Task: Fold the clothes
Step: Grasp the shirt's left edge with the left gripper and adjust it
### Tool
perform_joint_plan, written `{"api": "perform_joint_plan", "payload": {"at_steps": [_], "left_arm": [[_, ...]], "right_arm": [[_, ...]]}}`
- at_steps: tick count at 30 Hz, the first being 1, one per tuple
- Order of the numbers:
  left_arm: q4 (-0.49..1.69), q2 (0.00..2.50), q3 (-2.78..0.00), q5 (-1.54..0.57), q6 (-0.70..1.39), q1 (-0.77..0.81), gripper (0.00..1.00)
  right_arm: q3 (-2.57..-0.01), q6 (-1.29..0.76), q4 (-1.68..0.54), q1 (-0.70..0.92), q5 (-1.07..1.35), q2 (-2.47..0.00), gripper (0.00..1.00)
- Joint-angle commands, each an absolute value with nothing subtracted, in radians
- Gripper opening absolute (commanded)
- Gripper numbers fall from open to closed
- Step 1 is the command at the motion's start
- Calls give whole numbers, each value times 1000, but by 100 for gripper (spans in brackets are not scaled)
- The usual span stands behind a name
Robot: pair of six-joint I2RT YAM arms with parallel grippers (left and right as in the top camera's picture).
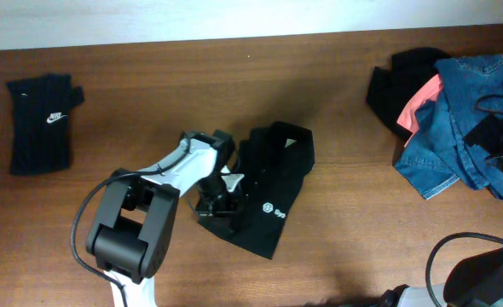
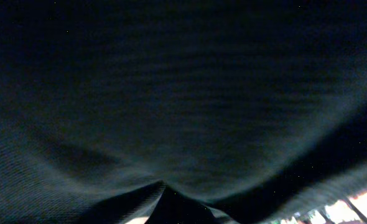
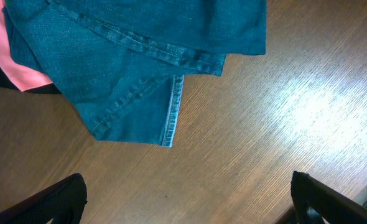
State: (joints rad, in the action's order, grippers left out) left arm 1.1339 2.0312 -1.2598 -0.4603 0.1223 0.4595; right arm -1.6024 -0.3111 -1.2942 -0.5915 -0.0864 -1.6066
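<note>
A black shirt (image 1: 273, 175) with a small white logo (image 1: 273, 209) lies partly folded in the middle of the table. My left gripper (image 1: 217, 202) sits at its left edge, shut on the black fabric. In the left wrist view the cloth (image 2: 183, 93) fills the frame, gathers to a pinched fold at the bottom and hides the fingers. At the right lies a pile of blue denim (image 1: 460, 128), a coral-pink piece (image 1: 418, 101) and a black piece (image 1: 405, 72). My right gripper (image 3: 186, 199) hangs open over bare wood, just short of the denim hem (image 3: 171, 112).
A folded black piece with a white swoosh (image 1: 43, 119) lies at the far left. The left arm's base (image 1: 124, 234) stands at the front left. Cables and the right arm's base (image 1: 482, 273) take up the front right corner. The wooden table (image 1: 345, 247) is bare in front.
</note>
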Motion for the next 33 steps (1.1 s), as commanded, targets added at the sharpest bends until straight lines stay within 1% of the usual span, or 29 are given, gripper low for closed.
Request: {"api": "perform_joint_plan", "payload": {"at_steps": [1,3,7,9,10,11,12,14,15,16,17,18,19,22,26,29,31,33], "left_arm": [[1135,2033,-1315,-586,134,455,0],[1142,2006,-1357,-615,134,441,0],[1172,1929,-1433,-606,134,410,0],[1204,1893,-1476,-559,134,387,1],[1217,1875,-1500,-509,135,374,4],[1221,1861,-1518,-460,135,364,10],[1214,1847,-1535,-402,134,352,19],[1185,1828,-1550,-300,134,336,44],[1168,1822,-1550,-258,134,331,66],[1153,1821,-1551,-229,133,327,84],[1135,1821,-1550,-203,115,324,87],[1121,1823,-1550,-189,78,324,87],[1102,1826,-1548,-186,19,324,92],[1060,1836,-1540,-186,-126,324,93],[1029,1875,-1536,-186,-205,324,94],[1042,1922,-1536,-195,-249,324,99],[1072,1960,-1536,-242,-323,324,99],[1103,1998,-1536,-343,-414,323,99]], "right_arm": [[-1605,-315,-1294,-596,-99,-1610,99],[-1605,-315,-1294,-596,-99,-1610,98],[-1605,-315,-1294,-596,-99,-1610,99],[-1605,-315,-1294,-596,-99,-1610,99],[-1605,-315,-1294,-596,-99,-1610,99],[-1605,-315,-1294,-596,-99,-1610,99],[-1605,-316,-1294,-596,-99,-1610,99],[-1605,-315,-1294,-596,-99,-1610,99],[-1605,-315,-1294,-596,-99,-1610,99],[-1605,-315,-1294,-596,-99,-1610,99],[-1605,-315,-1294,-596,-99,-1610,99],[-1605,-315,-1294,-596,-99,-1610,99],[-1605,-315,-1294,-596,-99,-1610,99],[-1605,-316,-1294,-596,-99,-1610,99],[-1605,-315,-1294,-596,-99,-1610,99],[-1605,-315,-1294,-596,-99,-1610,99],[-1605,-315,-1294,-596,-99,-1610,99],[-1605,-315,-1294,-596,-99,-1610,99]]}}
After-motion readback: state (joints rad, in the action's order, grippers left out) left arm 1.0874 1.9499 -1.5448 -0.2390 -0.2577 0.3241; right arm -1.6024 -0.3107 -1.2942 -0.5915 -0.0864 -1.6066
